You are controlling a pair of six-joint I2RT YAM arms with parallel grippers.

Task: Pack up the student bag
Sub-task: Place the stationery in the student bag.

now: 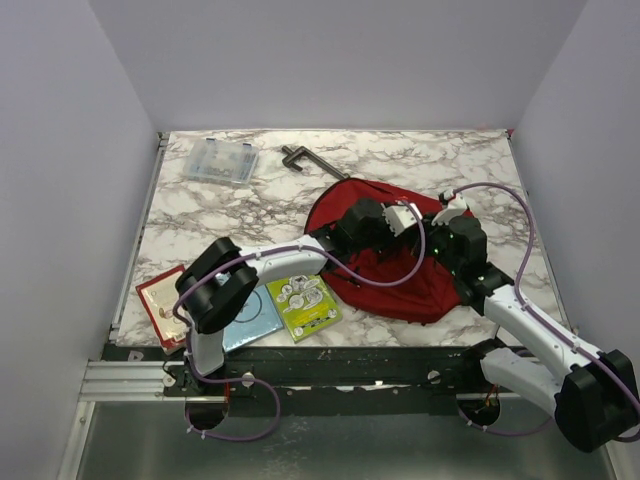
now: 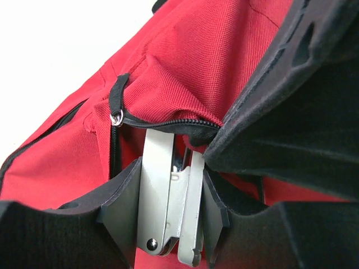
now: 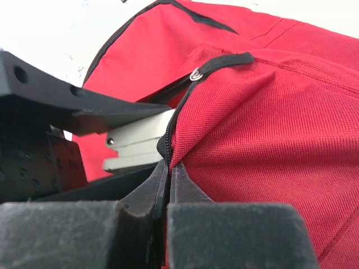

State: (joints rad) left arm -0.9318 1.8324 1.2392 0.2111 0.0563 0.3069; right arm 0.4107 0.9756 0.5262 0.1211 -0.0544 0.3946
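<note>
The red bag lies on the right half of the bench, its zip mouth apparently facing the left arm. The left tool is clamped on a grey stapler, whose long axis points into that mouth, tip just under the zip lip. The right tool is pinched together on the zip edge, lifting it.

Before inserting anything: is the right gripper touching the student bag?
Touching. Right wrist view shows the right gripper pinched shut on the student bag's zipper edge.
</note>
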